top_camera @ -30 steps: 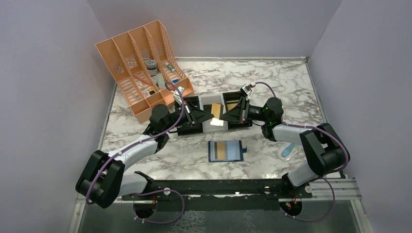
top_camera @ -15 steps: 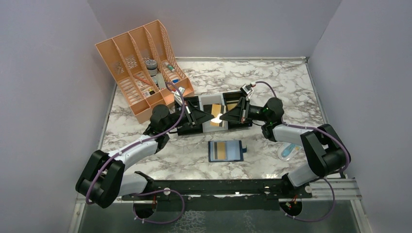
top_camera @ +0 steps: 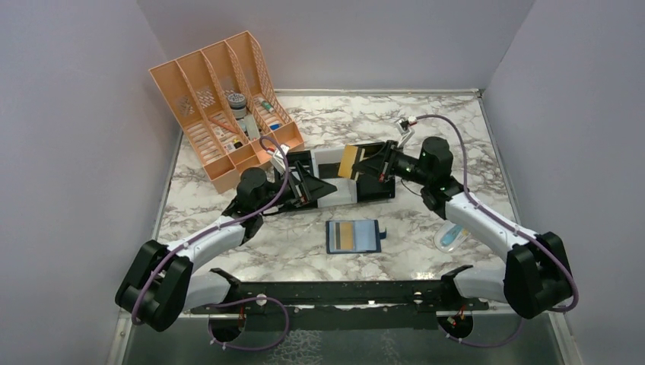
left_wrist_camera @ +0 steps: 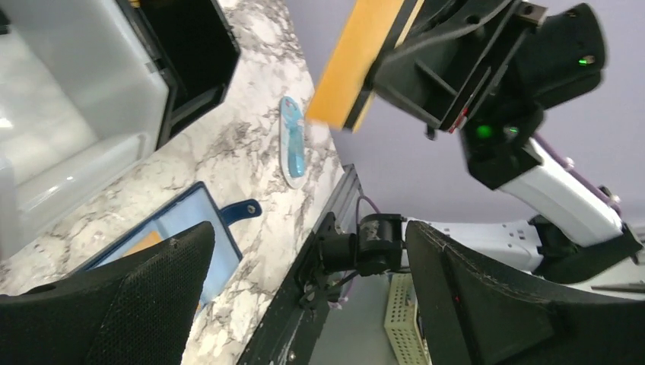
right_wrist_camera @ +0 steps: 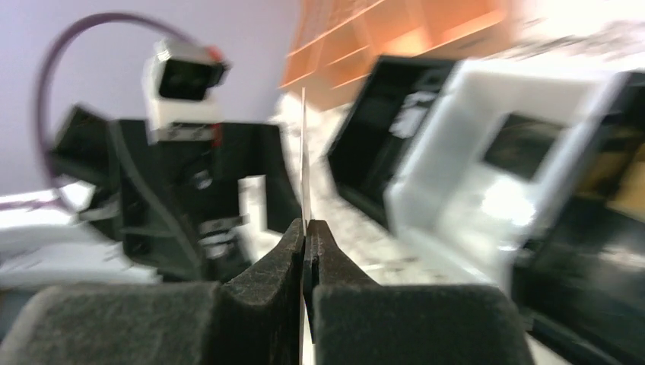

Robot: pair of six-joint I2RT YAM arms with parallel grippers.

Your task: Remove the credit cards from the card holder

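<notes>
The card holder (top_camera: 354, 236) lies open on the marble table, blue-grey inside, with a gold-tan card and others in its pockets. In the left wrist view the card holder (left_wrist_camera: 171, 236) shows its strap tab. My right gripper (top_camera: 364, 163) is shut on one gold-tan credit card (top_camera: 348, 161), held upright above the box trays. That credit card (left_wrist_camera: 354, 65) appears up high in the left wrist view, and edge-on as a thin card (right_wrist_camera: 304, 167) between my right gripper (right_wrist_camera: 306, 228) and its pads. My left gripper (top_camera: 325, 188) stands open and empty just left of the card; nothing sits in my left gripper (left_wrist_camera: 312, 296).
Black and white box trays (top_camera: 335, 190) lie under both grippers. An orange slotted file rack (top_camera: 224, 106) with small items stands at the back left. A small blue-and-white object (top_camera: 450, 237) lies right of the card holder, near the right arm.
My left gripper has opened and let go of the gold-tan card. The right gripper closed on it, then moved it toward the back and slightly right, still above the white tray.
</notes>
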